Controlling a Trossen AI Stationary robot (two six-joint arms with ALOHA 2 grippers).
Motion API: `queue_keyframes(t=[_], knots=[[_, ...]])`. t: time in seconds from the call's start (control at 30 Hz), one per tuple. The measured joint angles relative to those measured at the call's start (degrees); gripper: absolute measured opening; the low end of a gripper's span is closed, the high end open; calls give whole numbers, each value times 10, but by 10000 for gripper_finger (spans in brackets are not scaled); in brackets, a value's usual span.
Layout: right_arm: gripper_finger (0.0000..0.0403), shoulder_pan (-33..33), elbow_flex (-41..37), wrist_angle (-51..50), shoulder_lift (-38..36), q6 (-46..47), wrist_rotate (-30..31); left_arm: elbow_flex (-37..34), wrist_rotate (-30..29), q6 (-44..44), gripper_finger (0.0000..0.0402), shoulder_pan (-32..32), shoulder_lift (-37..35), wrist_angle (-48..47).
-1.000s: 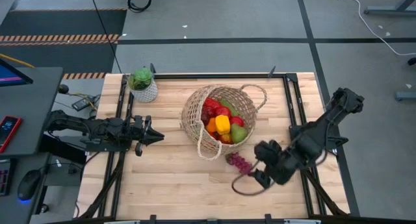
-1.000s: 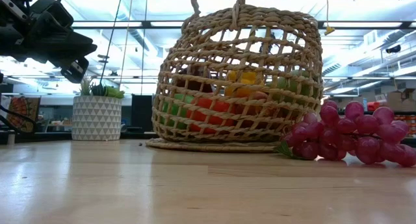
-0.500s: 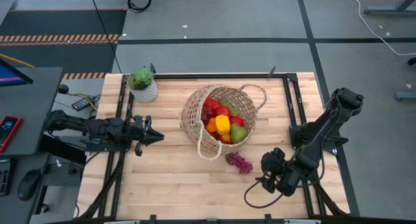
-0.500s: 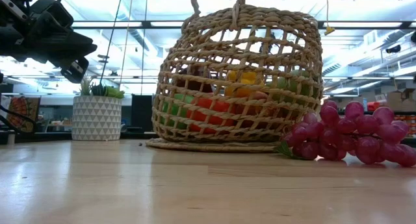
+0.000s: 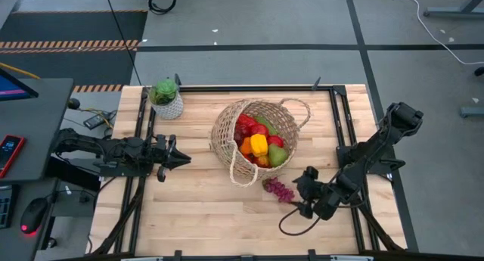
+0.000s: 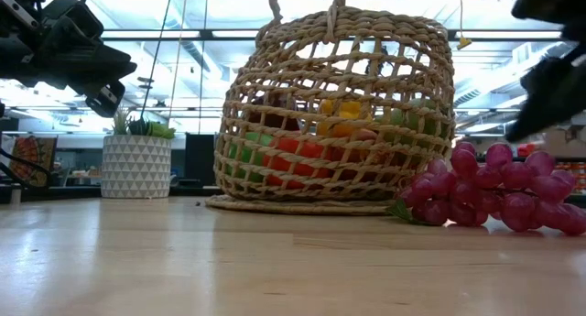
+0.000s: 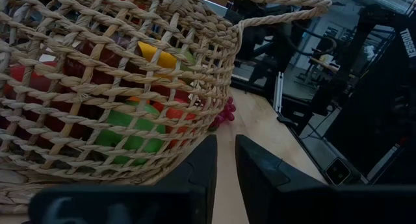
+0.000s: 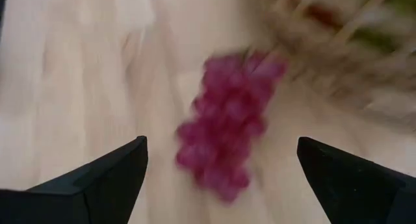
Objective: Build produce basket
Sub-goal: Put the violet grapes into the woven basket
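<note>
Right tool [image 5: 302,199] hangs wide open just beside the grapes [image 5: 278,190], its fingers [image 8: 97,178] spread on either side of the bunch and gripping nothing. Left tool [image 5: 181,160] waits closed and empty at the worktop's [image 5: 189,215] left side. Most of the job looks done: the basket [image 5: 227,128] sits mid-worktop, already piled with peppers [image 5: 259,144], apples and other produce. Only the grapes lie outside, on the wood close against its near side, so picking them up and dropping them in seems all that is left.
</note>
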Motion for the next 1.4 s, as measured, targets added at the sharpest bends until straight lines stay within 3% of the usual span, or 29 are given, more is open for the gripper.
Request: queue_keyframes(t=[0.17, 0.27, 0.67, 0.93, 1.07, 1.4], knots=[[399, 0, 0, 4, 2, -1, 111, 0, 0, 0, 59, 0, 0, 0], [399, 0, 0, 35, 18, -8, 144, 0, 0, 0, 56, 0, 0, 0], [399, -8, 0, 181, 163, 6, 156, 0, 0, 0, 60, 0, 0, 0], [394, -29, 0, 226, 218, 12, 153, 0, 0, 0, 58, 0, 0, 0], [369, -42, 0, 229, 235, 12, 138, 0, 0, 0, 63, 0, 0, 0], [260, -65, 0, 239, 233, -17, 76, 0, 0, 0, 58, 0, 0, 0]])
